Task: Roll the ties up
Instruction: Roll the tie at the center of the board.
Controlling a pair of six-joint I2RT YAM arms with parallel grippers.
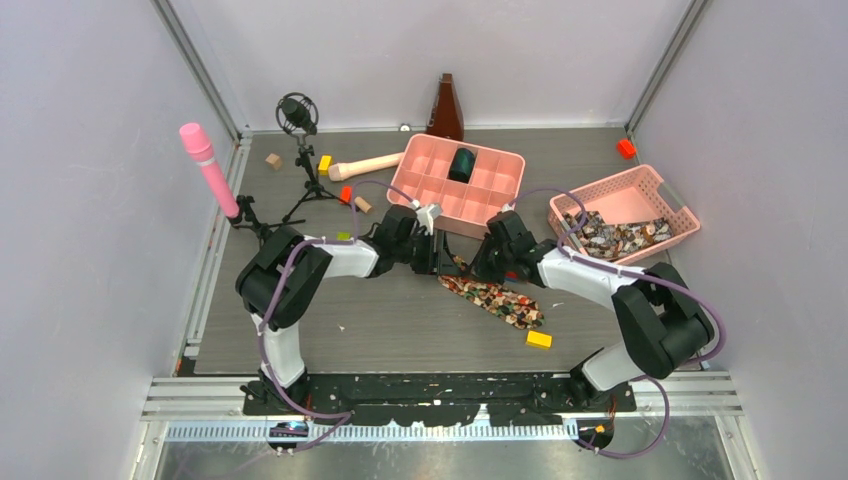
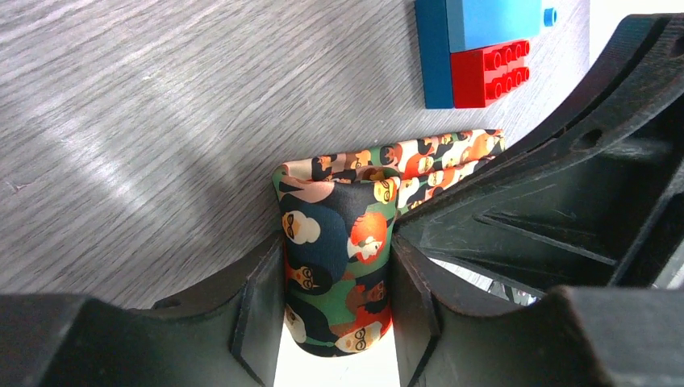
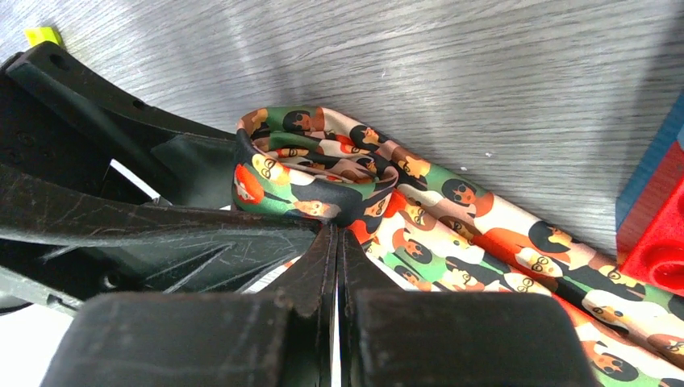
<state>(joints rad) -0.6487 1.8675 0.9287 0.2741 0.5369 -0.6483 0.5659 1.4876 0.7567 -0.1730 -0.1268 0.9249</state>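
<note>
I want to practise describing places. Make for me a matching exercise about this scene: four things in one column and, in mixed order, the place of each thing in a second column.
Things
1. rolled end of the tie
2. dark roll
3. heap of ties
4. microphone

Places
A. in the pink basket
B. on a black tripod, left of the tray
C. between the fingers of the left gripper
D. in a compartment of the pink tray

Pairs: 1-C, 2-D, 3-A, 4-B
</note>
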